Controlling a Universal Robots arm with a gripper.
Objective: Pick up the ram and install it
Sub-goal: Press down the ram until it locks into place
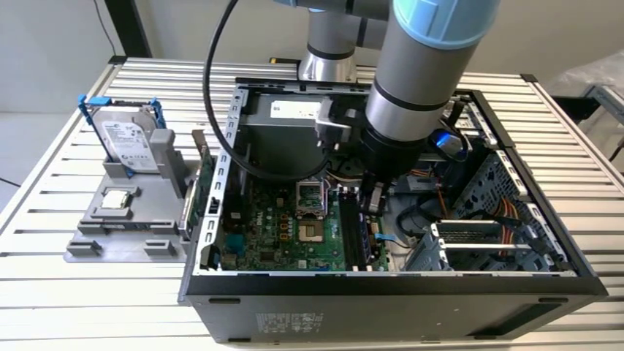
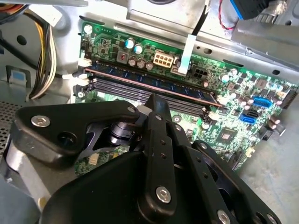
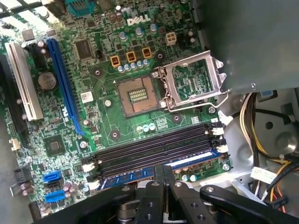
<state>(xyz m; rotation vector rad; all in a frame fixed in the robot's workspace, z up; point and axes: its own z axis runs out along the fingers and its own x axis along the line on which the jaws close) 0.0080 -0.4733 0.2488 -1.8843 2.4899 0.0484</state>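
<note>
On the slatted worktop (image 1: 78, 307) in the exterior view, an open computer case (image 1: 390, 307) lies with its motherboard (image 1: 273, 227) facing up. The arm reaches down into it, and the gripper (image 1: 373, 201) sits over the memory slots, hiding part of them. To the exterior view's left, a grey stand (image 1: 122, 227) holds one hard drive (image 1: 130, 139) upright and one processor (image 1: 117, 197) lying flat.

In the second wrist view, the ram (image 2: 149, 83) sits seated in the slot farthest from the gripper (image 2: 156, 105), with empty slots alongside. The jaws are clenched together with nothing between them, just above the slots. One cable bundle (image 2: 44, 56) runs past the slot ends.

In the first wrist view, four slots (image 3: 156, 149) lie beside the one open processor socket (image 3: 138, 95). The ram (image 3: 140, 173) shows partly behind the gripper (image 3: 162, 170).
</note>
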